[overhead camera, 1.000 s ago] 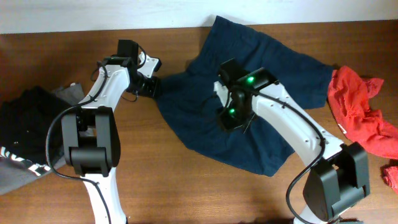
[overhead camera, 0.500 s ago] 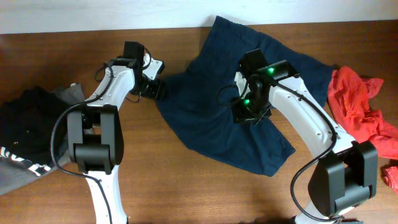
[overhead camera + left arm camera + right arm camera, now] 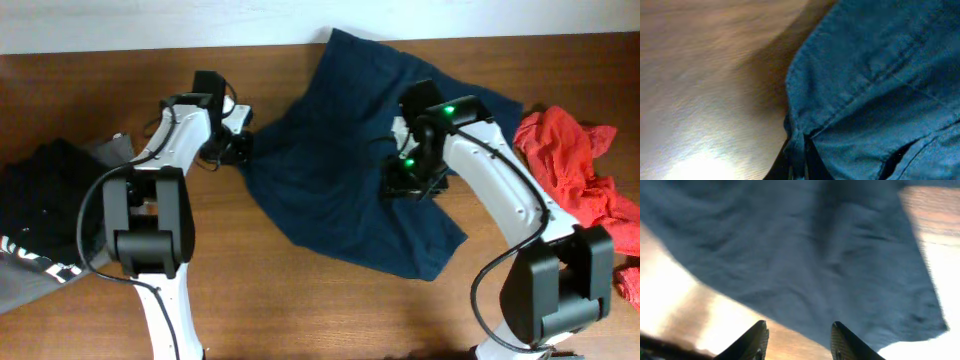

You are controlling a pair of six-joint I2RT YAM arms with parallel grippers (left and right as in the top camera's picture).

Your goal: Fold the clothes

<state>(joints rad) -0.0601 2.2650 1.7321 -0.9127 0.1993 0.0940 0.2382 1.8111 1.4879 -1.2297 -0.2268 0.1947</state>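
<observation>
The dark navy-blue fabric shorts (image 3: pixel 335 190) lie rumpled and skewed across the brown wooden surface (image 3: pixel 300 310), from its middle up toward twelve o'clock, nowhere near folded yet. The left end effector (image 3: pixel 238 150) sits at the garment's nine o'clock edge, pressed together on a hemmed corner; the left wrist view shows a tuck of blue cloth bunched between its tips (image 3: pixel 798 154), which I take as a hold meant for pulling that side flat or over. Its arm runs up from the near edge and elbows in toward three o'clock, wrist low to the wood. The right end effector (image 3: pixel 408 182) hangs over the shorts' three o'clock half with its fingers (image 3: pixel 757 340) spread and nothing between them, cloth below, so it looks ready to pick a spot rather than gripping. That arm reaches from five o'clock, bent sharply down at the wrist. A crumpled red cloth garment (image 3: pixel 575 185) waits at three o'clock and a black cloth heap (image 3: pixel 45 195) at nine, the red one right by the shorts' edge, only the black heap well apart from them.
</observation>
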